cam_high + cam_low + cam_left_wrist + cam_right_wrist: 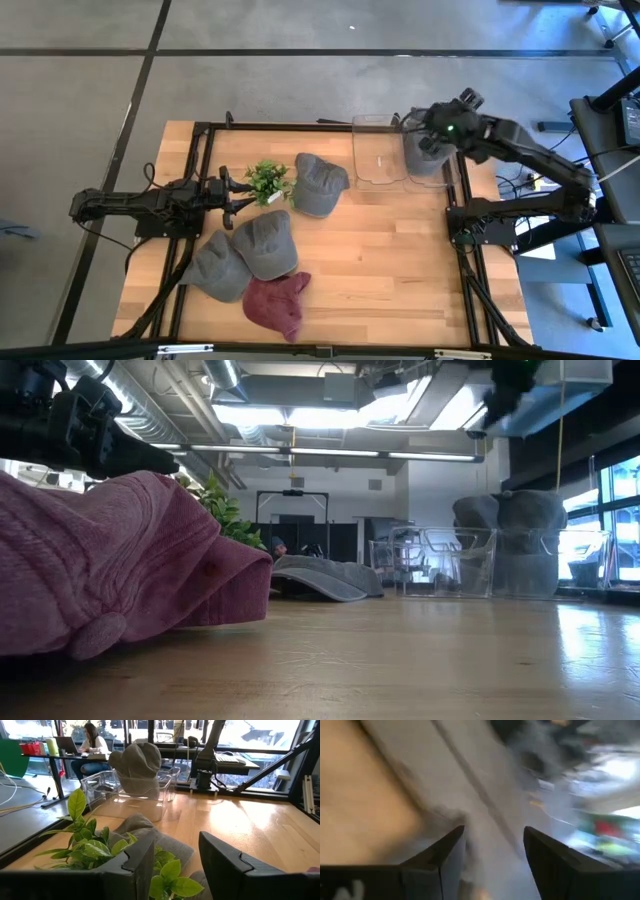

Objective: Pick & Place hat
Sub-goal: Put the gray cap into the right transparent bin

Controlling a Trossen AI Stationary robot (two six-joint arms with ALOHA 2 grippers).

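— Maroon cap [110,560] lies nearest; why is the right claw [432,128] over the clear bin [428,160]?
— Likely dropping: it gapes empty, a grey hat [425,152] inside. Left claw [238,192] waits, parted, by the plant [266,181].

free: worktop [400,260] right-front bare | blocked: left-centre by plant [266,181], three grey hats [320,184], maroon hat [280,303] | far edge: clear bins [380,152], one hat-filled, right hand [432,128] above
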